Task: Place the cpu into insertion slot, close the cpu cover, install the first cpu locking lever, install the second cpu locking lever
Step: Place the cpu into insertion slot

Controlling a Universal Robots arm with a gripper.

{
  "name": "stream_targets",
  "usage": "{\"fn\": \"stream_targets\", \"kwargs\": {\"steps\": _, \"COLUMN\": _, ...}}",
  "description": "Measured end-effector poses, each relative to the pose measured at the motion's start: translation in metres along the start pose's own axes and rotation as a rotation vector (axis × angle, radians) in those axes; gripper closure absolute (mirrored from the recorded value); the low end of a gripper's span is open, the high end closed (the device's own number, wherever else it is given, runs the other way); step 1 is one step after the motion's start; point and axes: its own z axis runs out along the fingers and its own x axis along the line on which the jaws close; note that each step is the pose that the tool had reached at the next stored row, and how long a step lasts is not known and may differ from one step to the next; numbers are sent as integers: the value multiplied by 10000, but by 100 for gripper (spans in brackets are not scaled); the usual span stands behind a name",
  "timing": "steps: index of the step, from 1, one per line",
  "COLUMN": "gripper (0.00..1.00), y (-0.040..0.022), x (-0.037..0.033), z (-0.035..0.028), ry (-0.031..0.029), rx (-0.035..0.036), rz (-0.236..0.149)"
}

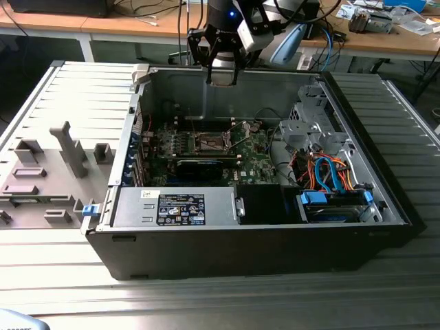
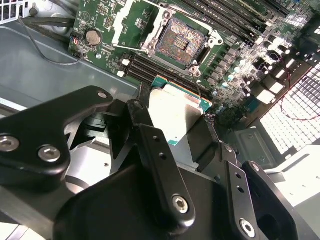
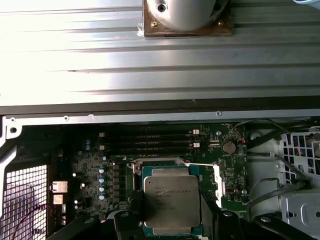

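Your gripper (image 2: 175, 121) holds the cpu (image 3: 170, 200) by two edges above the open insertion slot (image 2: 181, 42); align it level and square.

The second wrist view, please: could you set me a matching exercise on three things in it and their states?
1. small flat square silver-grey cpu
2. square black insertion slot with a silver rim
3. round silver coin battery

a. empty, contacts bare
b. seated in the green circuit board
c. held between the black fingers

Pairs: 1-c, 2-a, 3-b.
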Motion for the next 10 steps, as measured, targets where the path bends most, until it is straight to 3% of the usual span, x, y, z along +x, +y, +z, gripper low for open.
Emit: {"fn": "stream_targets", "kwargs": {"steps": 10, "gripper": 45, "y": -2, "x": 1, "z": 21, "ry": -1, "rx": -1, "rz": 1}}
